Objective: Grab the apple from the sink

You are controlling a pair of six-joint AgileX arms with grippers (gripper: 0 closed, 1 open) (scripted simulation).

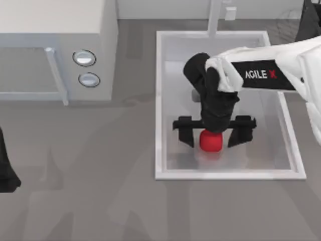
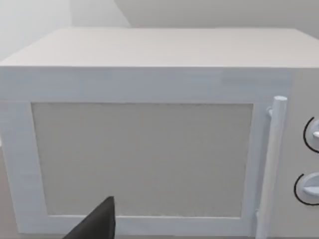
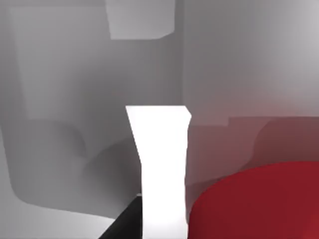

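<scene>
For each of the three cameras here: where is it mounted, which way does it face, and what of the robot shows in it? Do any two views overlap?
Top view: above the table, looking down on the microwave and the sink; the right hand, open, straddles the apple; the parked left arm sits at the left edge.
Left wrist view: on the left arm, facing the microwave door; a dark fingertip shows.
Right wrist view: on the right arm, inside the sink, close on the apple.
Shared: top and right wrist show the apple; top and left wrist show the microwave.
</scene>
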